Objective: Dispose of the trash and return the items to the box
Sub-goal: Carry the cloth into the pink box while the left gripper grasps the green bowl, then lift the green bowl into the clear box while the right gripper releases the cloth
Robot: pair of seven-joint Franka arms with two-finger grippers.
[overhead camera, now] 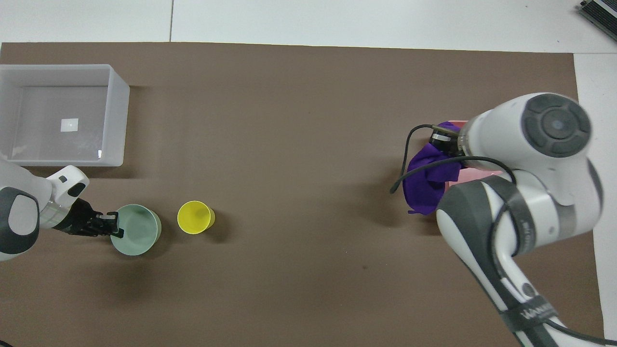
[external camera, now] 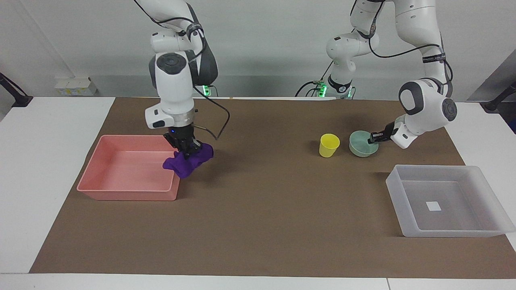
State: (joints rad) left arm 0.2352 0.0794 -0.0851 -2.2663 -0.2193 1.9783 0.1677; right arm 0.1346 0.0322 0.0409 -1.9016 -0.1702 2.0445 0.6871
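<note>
My right gripper (external camera: 185, 147) is shut on the deep-purple rag (external camera: 188, 160) and holds it in the air over the pink bin's (external camera: 125, 194) end wall nearest the table's middle. The rag also shows in the overhead view (overhead camera: 428, 182), hanging below the right wrist. My left gripper (external camera: 373, 139) is low at the rim of the mint-green bowl (external camera: 361, 146), on the side toward the left arm's end of the table; it also shows in the overhead view (overhead camera: 112, 225). The yellow cup (external camera: 329, 145) stands upright beside the bowl. The translucent box (external camera: 443, 231) holds only its white label.
The pink bin is mostly covered by my right arm in the overhead view (overhead camera: 455, 176). The translucent box (overhead camera: 118, 120) lies farther from the robots than the bowl (overhead camera: 137, 231) and cup (overhead camera: 195, 218). A brown mat (external camera: 282, 209) covers the table.
</note>
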